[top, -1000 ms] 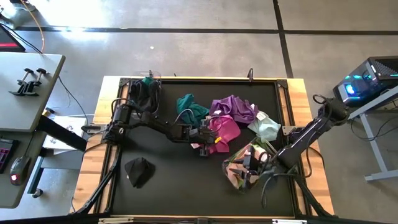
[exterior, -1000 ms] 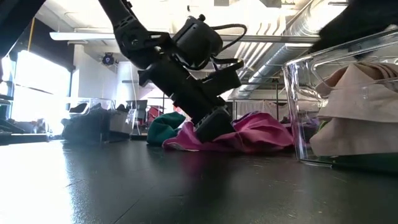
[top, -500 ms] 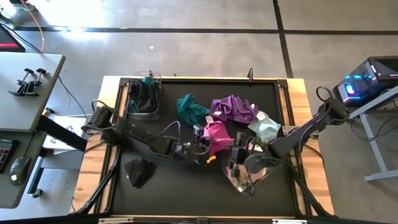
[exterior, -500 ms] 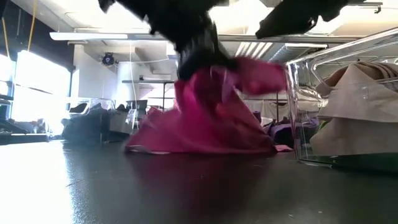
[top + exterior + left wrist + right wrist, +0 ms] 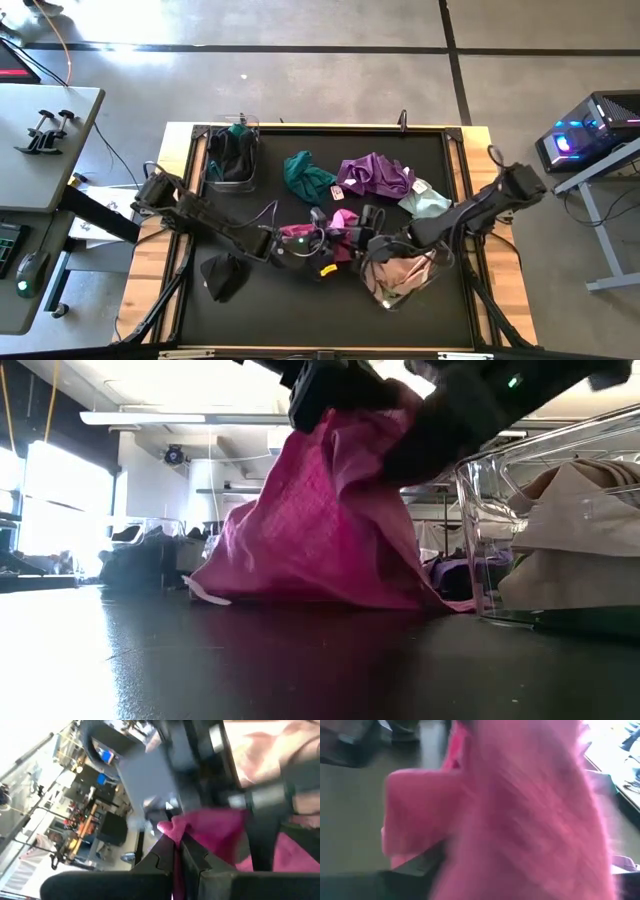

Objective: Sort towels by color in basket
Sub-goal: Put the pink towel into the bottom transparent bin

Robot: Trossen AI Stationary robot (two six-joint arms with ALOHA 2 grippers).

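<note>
High view, table: dark mat (image 5: 250, 310) with wooden edges.
Left gripper (image 5: 335, 243): near the middle of the mat, fingers pressed together on the magenta towel (image 5: 343, 222).
Magenta towel in low view (image 5: 320, 530): lifted at its top, the lower edge touches the mat.
Right gripper (image 5: 372, 222): at the magenta towel at its 3 o'clock side, the towel's cloth between its fingers.
Clear basket (image 5: 400, 280): at 4 o'clock from the centre, pale pink cloth inside.
Other towels: teal towel (image 5: 305, 172) and purple towel (image 5: 375, 175) at 12 o'clock; black towel (image 5: 224, 274) at 8 o'clock.
Second basket (image 5: 232, 155): at 10 o'clock, dark cloths inside.
</note>
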